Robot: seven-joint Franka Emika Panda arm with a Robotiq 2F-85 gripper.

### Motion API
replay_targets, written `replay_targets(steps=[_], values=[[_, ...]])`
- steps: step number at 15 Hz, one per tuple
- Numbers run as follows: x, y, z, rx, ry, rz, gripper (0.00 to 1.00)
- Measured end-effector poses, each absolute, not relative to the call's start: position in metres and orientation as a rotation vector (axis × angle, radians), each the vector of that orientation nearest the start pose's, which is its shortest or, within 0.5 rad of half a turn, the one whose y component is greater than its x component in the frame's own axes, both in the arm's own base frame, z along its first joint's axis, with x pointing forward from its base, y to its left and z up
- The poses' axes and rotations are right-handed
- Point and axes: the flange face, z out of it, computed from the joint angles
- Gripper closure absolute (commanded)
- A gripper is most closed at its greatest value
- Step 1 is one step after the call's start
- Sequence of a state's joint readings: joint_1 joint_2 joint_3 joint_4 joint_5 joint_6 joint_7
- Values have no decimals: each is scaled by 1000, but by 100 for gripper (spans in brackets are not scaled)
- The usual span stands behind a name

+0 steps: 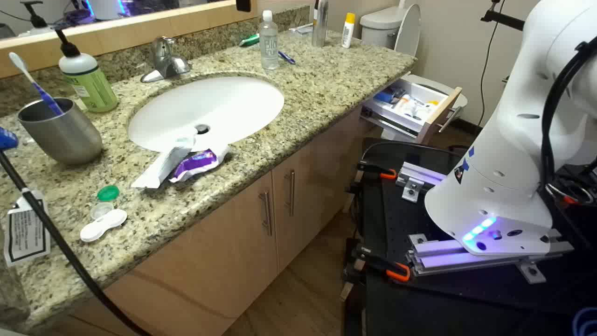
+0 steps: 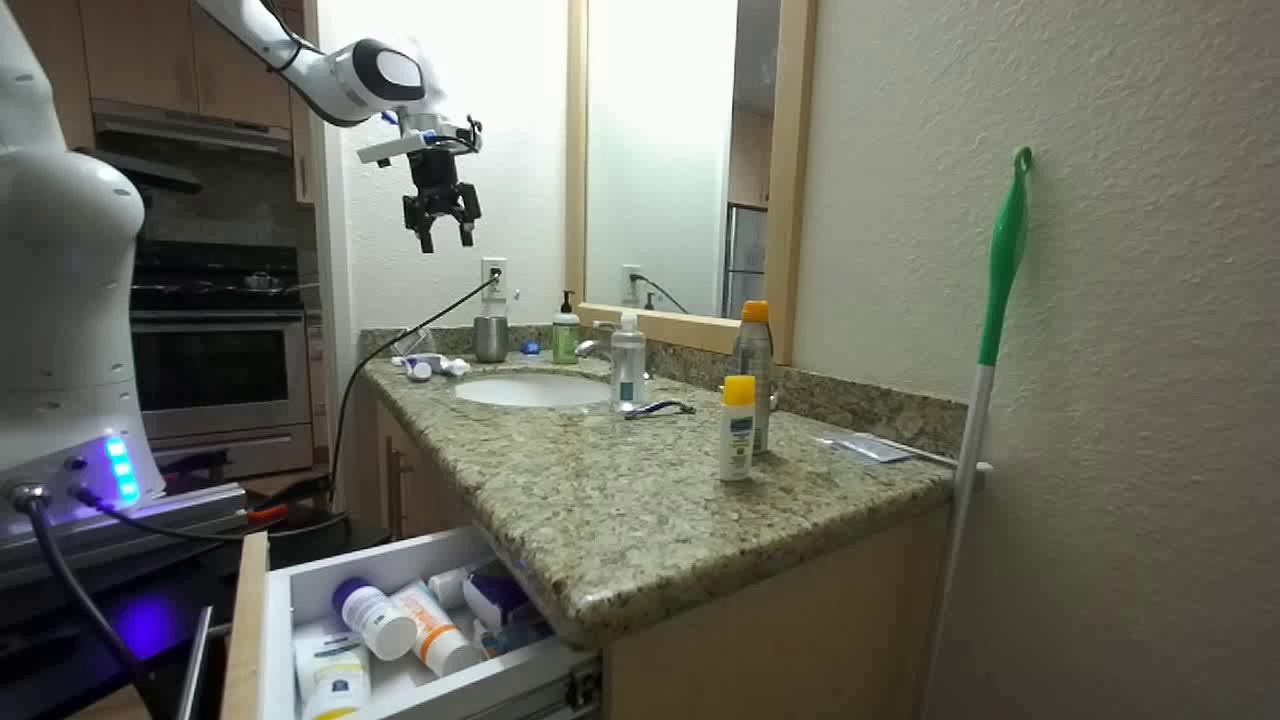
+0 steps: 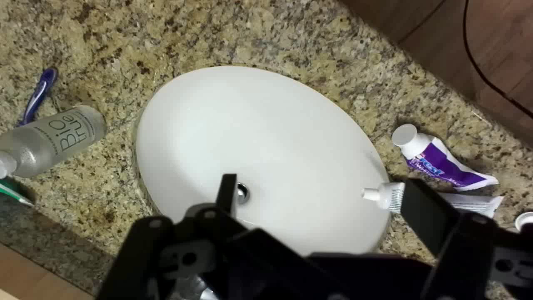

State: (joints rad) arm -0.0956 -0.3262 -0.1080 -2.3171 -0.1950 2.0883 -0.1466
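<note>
Speckled stone countertop [image 1: 322, 84] is stretching below your pincer [image 2: 447, 241], which is hanging well above it in an exterior view. You are seeing the pincer spread wide, its fingers [image 3: 227, 191] standing far apart with open air between them. Past that gap, the white oval sink [image 3: 250, 125] is showing in the wrist view, and its drain [image 3: 243, 193] is sitting near the finger on that view's left. Beneath the finger on the view's right, a white tube [image 3: 393, 198] is lying with its narrow tip reaching over the sink's edge; your finger is hiding part of it. Just beyond, a purple toothpaste tube [image 3: 452, 168] is lying beside it on the stone. Off your pincer's opposite side, a clear bottle [image 3: 58, 137] is standing, with a blue razor [image 3: 37, 98] lying near it. Lower than your pincer in an exterior view, a metal cup [image 2: 490, 340] and a green soap bottle [image 2: 566, 340] are standing, and a drawer [image 2: 247, 620] is hanging open, well apart.
</note>
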Motion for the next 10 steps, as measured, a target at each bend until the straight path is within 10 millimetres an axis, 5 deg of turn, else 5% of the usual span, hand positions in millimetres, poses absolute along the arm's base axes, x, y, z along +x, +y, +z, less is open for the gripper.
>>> replay_targets(steps=[4, 10], values=[[452, -108, 470, -3301, 31, -116, 0], [530, -131, 367, -3338, 523, -347, 0]])
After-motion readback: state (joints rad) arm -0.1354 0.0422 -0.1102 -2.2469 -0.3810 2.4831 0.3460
